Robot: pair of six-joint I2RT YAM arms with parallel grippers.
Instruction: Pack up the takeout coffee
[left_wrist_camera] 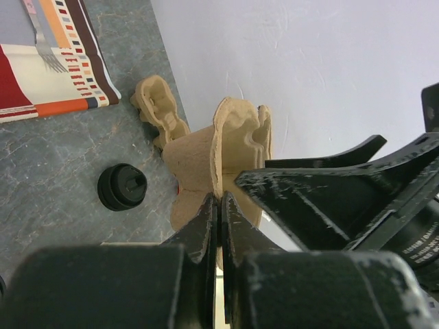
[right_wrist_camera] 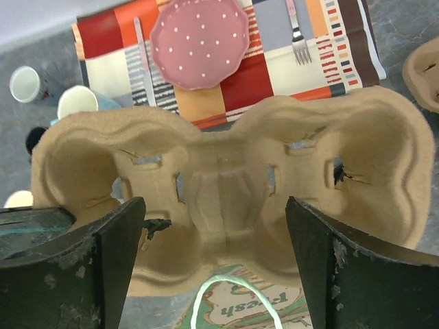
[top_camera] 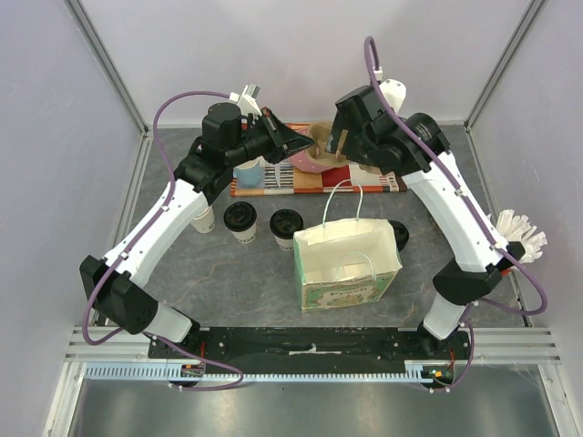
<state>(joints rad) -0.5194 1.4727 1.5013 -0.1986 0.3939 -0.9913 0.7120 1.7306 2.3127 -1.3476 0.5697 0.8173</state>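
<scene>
Two cream paper cups with black lids, the takeout coffee (top_camera: 240, 219) (top_camera: 285, 225), stand on the table left of the paper bag (top_camera: 347, 258). A brown cardboard cup carrier (top_camera: 323, 142) hangs in the air at the back. My left gripper (top_camera: 296, 142) (left_wrist_camera: 219, 199) is shut on the carrier's (left_wrist_camera: 206, 161) edge. My right gripper (top_camera: 346, 137) (right_wrist_camera: 216, 205) is just right of it and open, its fingers spread wide over the carrier's (right_wrist_camera: 226, 171) middle. A loose black lid (top_camera: 399, 235) (left_wrist_camera: 121, 186) lies right of the bag.
A striped placemat (top_camera: 319, 180) (right_wrist_camera: 295, 68) holds a pink dotted plate (right_wrist_camera: 199, 40), a fork (right_wrist_camera: 296, 34) and a knife (right_wrist_camera: 140, 58). A light blue mug (top_camera: 246, 172) and an unlidded white cup (top_camera: 204, 218) stand left. Another carrier (left_wrist_camera: 156, 106) lies by the wall.
</scene>
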